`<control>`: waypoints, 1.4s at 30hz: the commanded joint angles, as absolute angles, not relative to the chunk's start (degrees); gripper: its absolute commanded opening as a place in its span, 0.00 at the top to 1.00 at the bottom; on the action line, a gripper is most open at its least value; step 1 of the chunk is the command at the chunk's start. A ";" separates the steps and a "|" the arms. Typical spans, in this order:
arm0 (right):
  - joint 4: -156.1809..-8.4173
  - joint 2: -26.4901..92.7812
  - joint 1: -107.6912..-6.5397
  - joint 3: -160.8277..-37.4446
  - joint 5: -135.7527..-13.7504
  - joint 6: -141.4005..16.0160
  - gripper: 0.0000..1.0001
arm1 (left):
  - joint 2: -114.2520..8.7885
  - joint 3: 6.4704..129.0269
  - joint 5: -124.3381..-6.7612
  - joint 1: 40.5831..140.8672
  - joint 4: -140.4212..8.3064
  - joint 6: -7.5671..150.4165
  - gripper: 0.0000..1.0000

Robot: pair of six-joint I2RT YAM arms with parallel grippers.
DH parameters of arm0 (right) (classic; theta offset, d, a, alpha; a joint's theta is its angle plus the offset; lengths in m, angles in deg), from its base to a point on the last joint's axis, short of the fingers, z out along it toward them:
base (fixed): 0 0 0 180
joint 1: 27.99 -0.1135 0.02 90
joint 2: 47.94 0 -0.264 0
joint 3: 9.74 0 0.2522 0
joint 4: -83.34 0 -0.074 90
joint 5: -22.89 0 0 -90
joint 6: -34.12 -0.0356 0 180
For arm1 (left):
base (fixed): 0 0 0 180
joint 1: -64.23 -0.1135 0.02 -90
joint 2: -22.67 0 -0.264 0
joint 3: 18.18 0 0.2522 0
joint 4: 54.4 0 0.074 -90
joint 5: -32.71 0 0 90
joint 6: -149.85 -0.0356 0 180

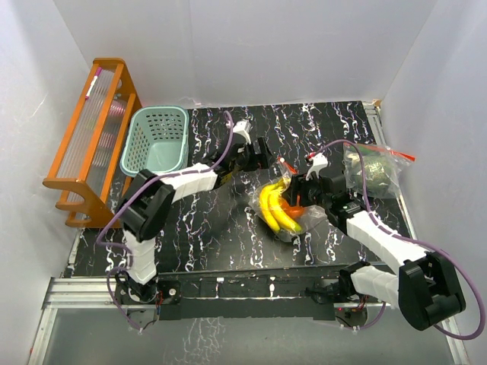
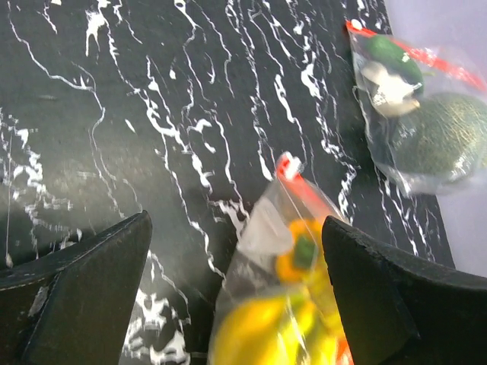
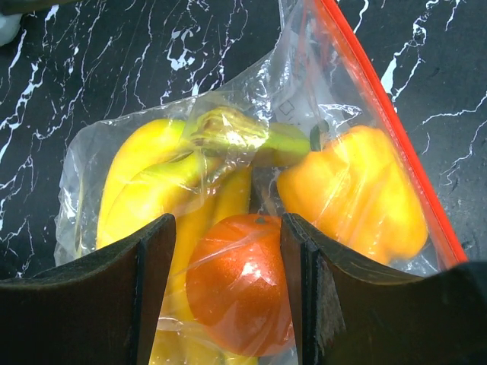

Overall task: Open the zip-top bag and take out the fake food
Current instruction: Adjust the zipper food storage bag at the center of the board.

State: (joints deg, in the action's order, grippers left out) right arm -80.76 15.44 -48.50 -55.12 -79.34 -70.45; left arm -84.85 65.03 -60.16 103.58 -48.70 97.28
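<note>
A clear zip-top bag (image 1: 293,232) with a red zip strip (image 3: 396,129) lies in the middle of the black marbled table. Inside it is the fake food: a yellow banana bunch (image 3: 152,175), a round orange (image 3: 236,289) and a yellow-orange bell pepper (image 3: 358,198). My right gripper (image 3: 228,224) stands over the bag, its fingers part open on either side of the orange. My left gripper (image 2: 236,228) hovers just behind the bag's zip end (image 2: 293,171), jaws spread wide with nothing held between them. In the top view it (image 1: 257,154) sits close to the bag.
A second clear bag (image 1: 373,171) with dark green pieces lies at the right edge of the table. A teal slatted basket (image 1: 157,139) stands at the back left. Beside it, against the left wall, is an orange wooden rack (image 1: 91,137). White walls enclose the table.
</note>
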 commanded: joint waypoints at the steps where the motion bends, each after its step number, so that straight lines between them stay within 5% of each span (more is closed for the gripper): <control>1: -81.15 14.23 -48.62 -52.51 -80.46 -71.43 0.41 | -91.26 73.30 -63.93 103.25 -49.28 99.36 0.07; 16: -81.12 14.54 -48.64 -53.14 -79.38 -70.91 0.40 | -96.06 71.98 -79.78 104.05 -41.06 100.76 0.23; 20: -81.06 14.42 -48.64 -53.21 -79.40 -70.88 0.40 | -98.63 71.84 -82.41 104.20 -36.57 103.88 0.44; 26: -81.06 14.13 -48.59 -53.12 -79.75 -71.03 0.40 | -102.53 73.08 -87.92 104.30 -28.27 108.37 0.98; 27: -81.01 13.88 -48.61 -53.12 -79.83 -71.04 0.40 | -102.51 72.65 -87.92 104.30 -26.52 109.07 1.00; 40: -78.92 6.48 -48.55 -58.71 -80.37 -72.29 0.40 | -94.40 69.08 -91.90 103.08 -24.93 104.79 1.00; 42: -78.91 7.17 -48.55 -58.58 -81.21 -72.27 0.40 | -94.11 69.52 -87.87 103.07 -27.62 104.42 0.54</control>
State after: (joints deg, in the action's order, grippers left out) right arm -78.23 6.98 -48.50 -55.53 -79.73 -71.71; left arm -99.52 68.59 -90.15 103.60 -25.25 105.91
